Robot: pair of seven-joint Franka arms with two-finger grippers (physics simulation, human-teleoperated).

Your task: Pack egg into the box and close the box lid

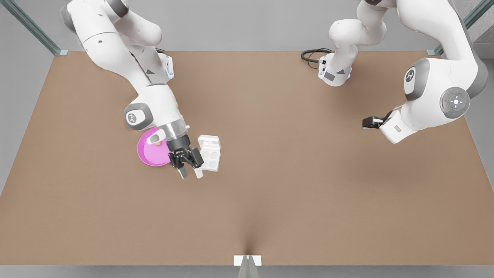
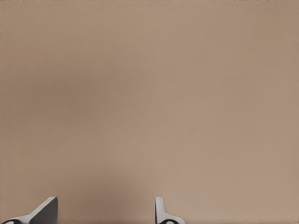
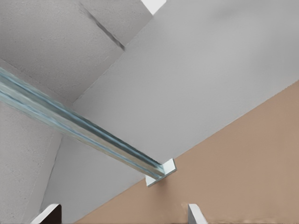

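Egg pickup looks in hand: left gripper, fingers apart, hovers between plate and box, needing to shift plateward; right gripper, fingers apart, waits.

A wide tan-brown desk spans the scene, plain and matte, with soft shadows pooling toward its near edge by a small white bracket. Beyond the desk's far edge lies a flat grey floor — pale, evenly lit. Glassy metal rails run in diagonally to the desk's far corners — one meets a white corner bracket under grey walls.
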